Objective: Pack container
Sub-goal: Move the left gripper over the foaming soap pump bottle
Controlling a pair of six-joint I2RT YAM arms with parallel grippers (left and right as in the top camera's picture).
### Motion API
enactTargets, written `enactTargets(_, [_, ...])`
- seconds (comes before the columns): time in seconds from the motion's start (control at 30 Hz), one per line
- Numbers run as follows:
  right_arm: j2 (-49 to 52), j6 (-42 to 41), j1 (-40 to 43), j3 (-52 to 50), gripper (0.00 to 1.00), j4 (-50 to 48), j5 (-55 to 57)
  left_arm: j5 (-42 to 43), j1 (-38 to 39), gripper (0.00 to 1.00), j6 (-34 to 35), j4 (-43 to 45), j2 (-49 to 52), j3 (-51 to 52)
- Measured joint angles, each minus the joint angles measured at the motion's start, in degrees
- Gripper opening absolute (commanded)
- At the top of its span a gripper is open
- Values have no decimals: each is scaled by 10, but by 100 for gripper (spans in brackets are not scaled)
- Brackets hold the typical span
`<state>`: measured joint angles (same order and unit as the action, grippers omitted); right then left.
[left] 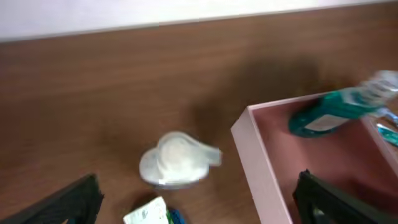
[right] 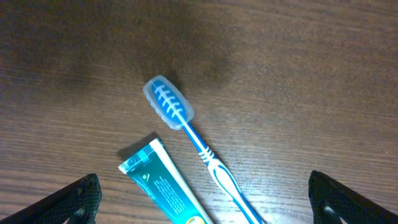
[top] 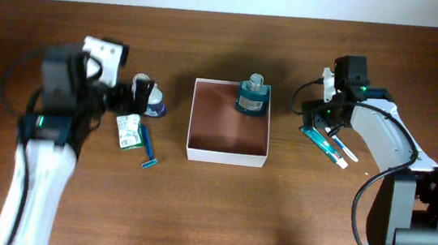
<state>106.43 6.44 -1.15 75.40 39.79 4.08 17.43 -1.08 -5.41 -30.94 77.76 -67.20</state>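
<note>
"Container (top: 218, 126) sits mid-table from overhead, we'd say, with a teal bottle (top: 252, 96) standing in its far right corner."

"Agreed. We see the left gripper (top: 126, 98) to its left, beside a small blue-and-white item (top: 148, 97). The right gripper (top: 326, 127) hangs over a toothpaste tube (top: 321, 140) and a toothbrush (top: 343, 151)."

"From the left wrist, we find its fingers (left: 74, 199) spread wide, holding nothing, and the container (left: 261, 168) lies to the right."

"From the right wrist, we see those fingers (right: 81, 199) wide apart too, empty, above the capped toothbrush (right: 186, 134) and the toothpaste tube (right: 165, 186)."
</note>
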Motion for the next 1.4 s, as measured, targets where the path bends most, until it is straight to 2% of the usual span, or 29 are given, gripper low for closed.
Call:
enactTargets(0.13, [0, 0, 0, 0, 99, 0, 0, 13, 0, 99, 0, 2, 83, -13])
enactTargets(0.23, [0, 0, 0, 0, 99, 0, 0, 31, 0, 99, 0, 6, 108, -13])
enactTargets(0.53, [0, 0, 0, 0, 99, 0, 0, 53, 4, 98, -18, 31, 109, -15])
enactTargets(0.57, [0, 0, 0, 0, 99, 0, 0, 53, 6, 94, -25, 31, 109, -16])
enactTargets(0.7, [0, 0, 0, 0, 99, 0, 0, 53, 8, 89, -43, 29, 109, -16])
enactTargets(0.73, [0, 0, 0, 0, 99, 0, 0, 53, 8, 83, -44, 28, 109, -16])
enactTargets(0.77, [0, 0, 0, 0, 98, 0, 0, 53, 8, 82, -47, 29, 109, -16])
enactTargets(1.4, [0, 0, 0, 0, 99, 0, 0, -20, 32, 81, -71, 44, 109, -16])
